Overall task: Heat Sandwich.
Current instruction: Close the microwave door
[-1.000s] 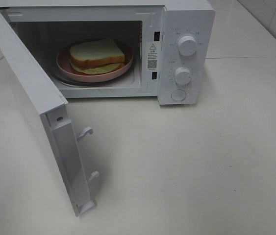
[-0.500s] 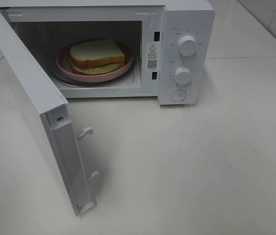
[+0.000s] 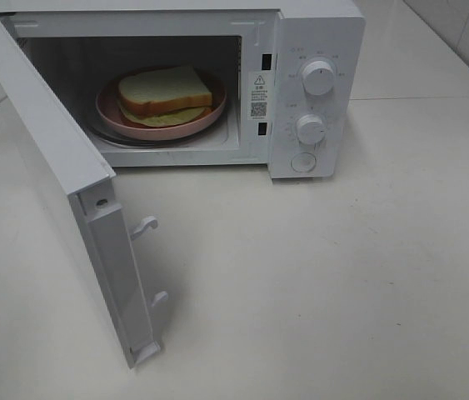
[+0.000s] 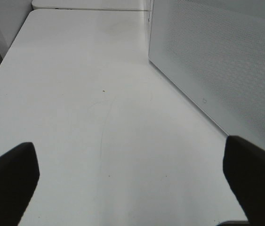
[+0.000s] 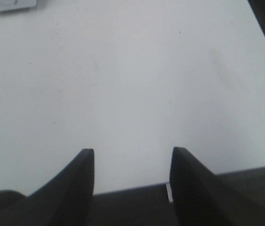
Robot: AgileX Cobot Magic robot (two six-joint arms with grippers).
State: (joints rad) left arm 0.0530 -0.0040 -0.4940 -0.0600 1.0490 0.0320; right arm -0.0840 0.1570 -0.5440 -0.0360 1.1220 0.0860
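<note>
The sandwich (image 3: 166, 93), white bread with tan crust and a yellow-green filling, lies on a round pink plate (image 3: 109, 111) inside the white microwave (image 3: 317, 33). The microwave door (image 3: 59, 179) stands wide open, swung out toward the front left. Neither arm shows in the exterior high view. In the left wrist view my left gripper (image 4: 132, 176) is open wide over bare table, beside the door's perforated outer face (image 4: 217, 70). In the right wrist view my right gripper (image 5: 131, 160) is open with nothing between its fingers, over the table near its edge.
Two knobs (image 3: 318, 77) and a round button (image 3: 303, 162) sit on the microwave's right panel. Two latch hooks (image 3: 146, 225) stick out of the door's edge. A second white table (image 3: 417, 50) adjoins at the back right.
</note>
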